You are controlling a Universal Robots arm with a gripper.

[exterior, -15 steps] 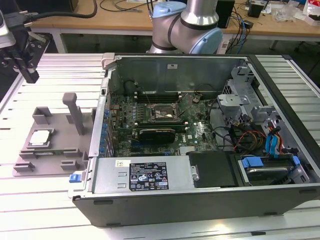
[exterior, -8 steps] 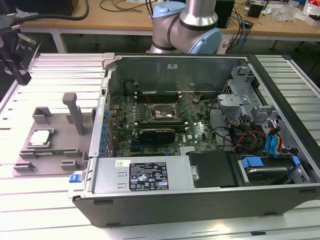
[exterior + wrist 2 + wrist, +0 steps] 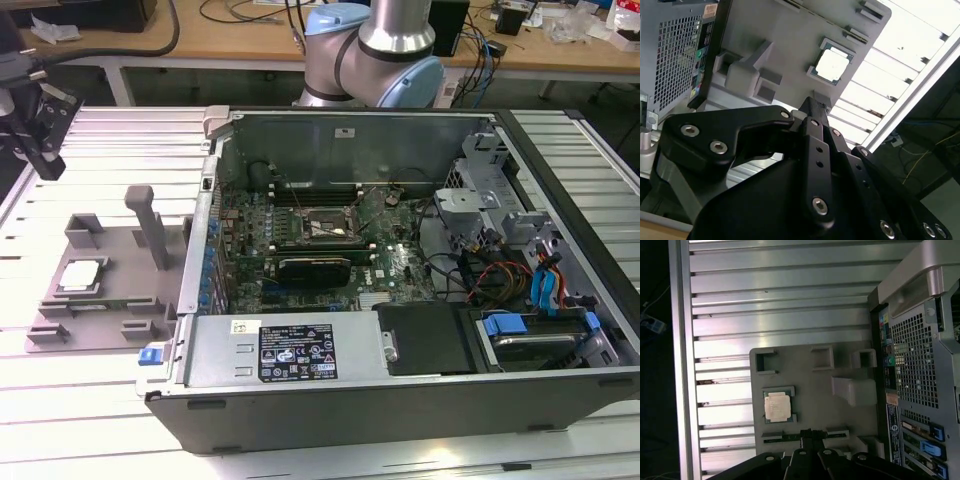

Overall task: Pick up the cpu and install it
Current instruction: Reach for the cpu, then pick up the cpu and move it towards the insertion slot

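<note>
Our gripper (image 3: 810,104) hangs over the grey fixture tray (image 3: 790,45). Its fingers look pressed together with nothing between them, though we see them only from behind. We find the cpu (image 3: 832,65) lying flat in a recess of that tray, apart from the gripper, with the open computer case (image 3: 400,410) standing just beside the tray.

Slatted metal table (image 3: 100,130), wooden desk (image 3: 220,45) behind

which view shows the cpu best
The first wrist view: the cpu faces it almost square-on, in the grey tray. The second wrist view sees it obliquely, washed by glare; the exterior view sees it from afar.
</note>
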